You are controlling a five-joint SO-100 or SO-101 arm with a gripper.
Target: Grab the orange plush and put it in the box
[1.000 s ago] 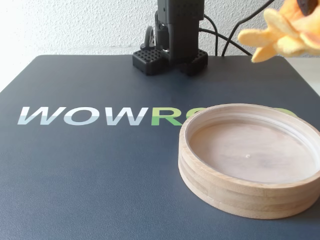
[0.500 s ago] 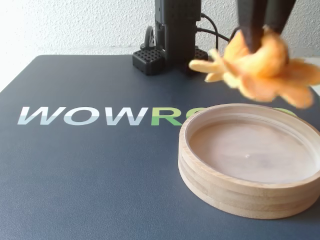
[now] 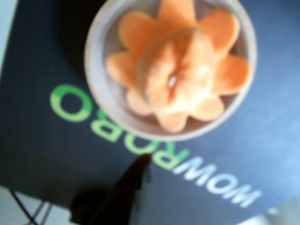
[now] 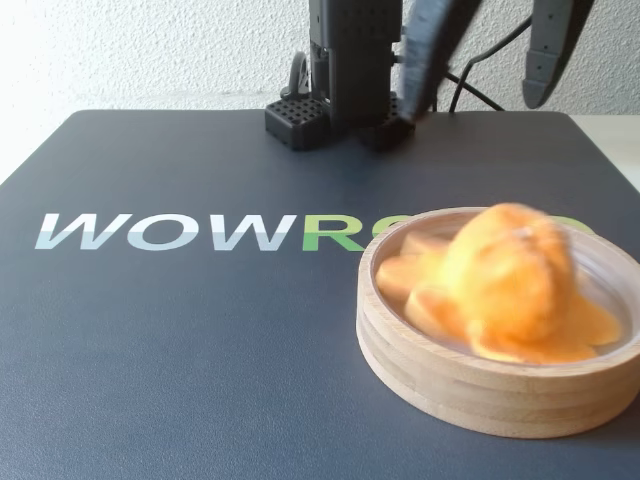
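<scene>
The orange plush (image 4: 510,280) lies inside the box (image 4: 450,390), a round light-wood tray at the right front of the mat. The plush looks motion-blurred and fills most of the tray. In the wrist view I look straight down on the plush (image 3: 183,70), its tentacles spread out within the box rim (image 3: 91,70). My gripper (image 4: 475,100) hangs above and behind the box, its jaws wide apart and empty. One dark finger (image 3: 126,192) enters the wrist view from the bottom, short of the tray.
A dark mat (image 4: 150,330) with a white and green WOWROBO logo (image 4: 180,232) covers the table. The arm's black base (image 4: 330,70) stands at the mat's far edge before a white wall. Pale tabletop (image 4: 612,135) shows at the right.
</scene>
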